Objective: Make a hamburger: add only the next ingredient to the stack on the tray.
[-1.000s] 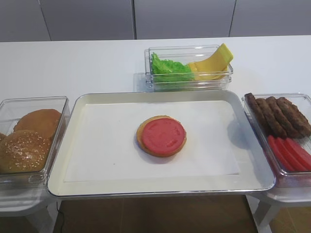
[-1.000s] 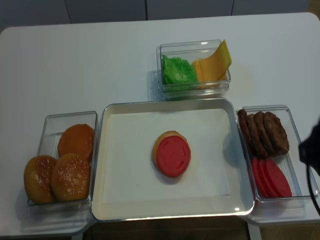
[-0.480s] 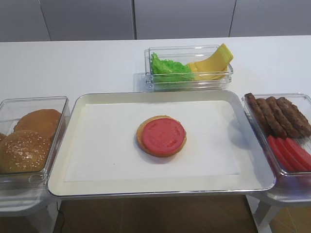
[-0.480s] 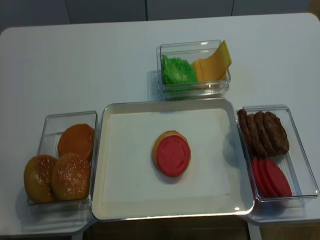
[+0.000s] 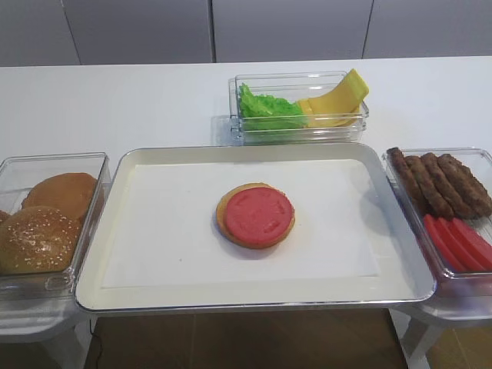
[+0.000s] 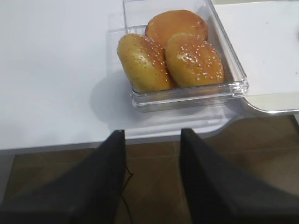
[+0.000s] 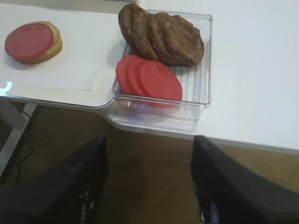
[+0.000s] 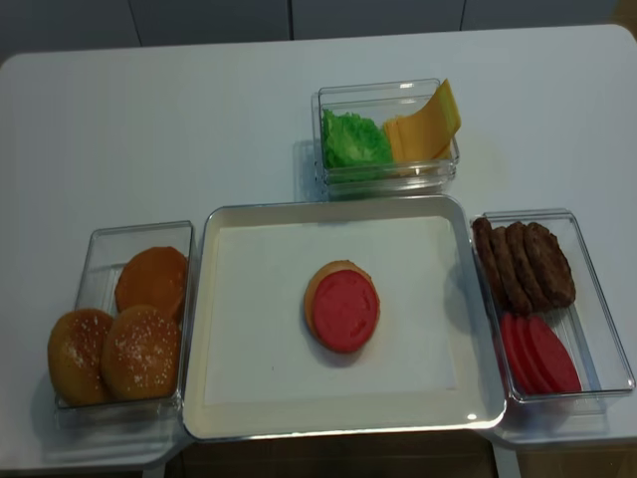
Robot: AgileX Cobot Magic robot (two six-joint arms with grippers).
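Note:
The stack is a bun bottom (image 5: 222, 221) (image 8: 313, 287) in the middle of the silver tray (image 5: 254, 301) (image 8: 338, 426). A round red tomato slice (image 5: 258, 214) (image 8: 344, 309) (image 7: 29, 41) lies flat on it. My right gripper (image 7: 150, 140) hangs open beyond the table's front edge, short of the bin of tomato slices (image 7: 149, 77), with nothing between its fingers. In front of the bun bin, beyond the table edge, my left gripper (image 6: 153, 134) is open and empty as well. Neither gripper shows in the high views.
A clear bin at the right holds brown patties (image 5: 438, 183) and more tomato slices (image 5: 457, 242). The left bin holds sesame bun tops (image 6: 194, 59) (image 8: 139, 351). Behind the tray stands a bin with lettuce (image 5: 265, 108) and cheese (image 5: 338, 96).
The dark arm at the right edge of the overhead view one second ago has withdrawn out of frame. The stack and bins have not moved.

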